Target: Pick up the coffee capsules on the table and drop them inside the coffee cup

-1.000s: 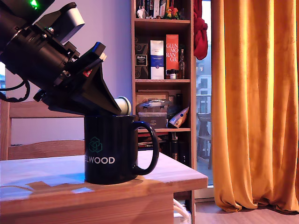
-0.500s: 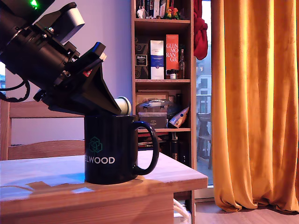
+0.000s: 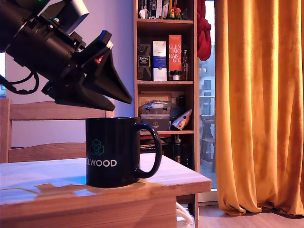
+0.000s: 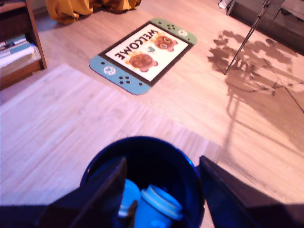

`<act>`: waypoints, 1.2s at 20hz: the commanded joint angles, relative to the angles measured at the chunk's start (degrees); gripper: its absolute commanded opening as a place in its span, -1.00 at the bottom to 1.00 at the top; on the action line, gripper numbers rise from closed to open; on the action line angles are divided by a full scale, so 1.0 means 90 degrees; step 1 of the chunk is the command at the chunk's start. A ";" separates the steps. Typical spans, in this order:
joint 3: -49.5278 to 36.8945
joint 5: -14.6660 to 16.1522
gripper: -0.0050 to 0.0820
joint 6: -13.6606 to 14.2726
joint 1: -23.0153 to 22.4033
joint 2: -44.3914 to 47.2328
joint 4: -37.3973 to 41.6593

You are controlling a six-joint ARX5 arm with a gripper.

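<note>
Two coffee capsules (image 4: 147,205) sit inside the coffee cup (image 3: 115,152), and the gripper (image 3: 124,99) hangs empty above it.
In the exterior view the black arm slants down from the upper left of the frame, its pointed tips just above the mug's rim and not touching it. In the wrist view the fingers (image 4: 102,183) stand spread either side of the mug's mouth at the bottom of the frame, with nothing between them. Both pods lie side by side on the mug's floor, one lighter with its flared rim showing. The mug stands upright on the table (image 3: 180,176), left of centre, handle towards the exterior view's right.
</note>
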 commanded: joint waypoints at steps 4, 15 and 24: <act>0.0022 0.0019 0.14 -0.0046 -0.0022 0.0068 -0.0080; 0.0223 0.0194 -0.93 -0.0068 -0.0015 -0.0546 -0.0274; 0.0223 0.0070 -0.93 0.0403 0.0869 -0.1872 -0.1217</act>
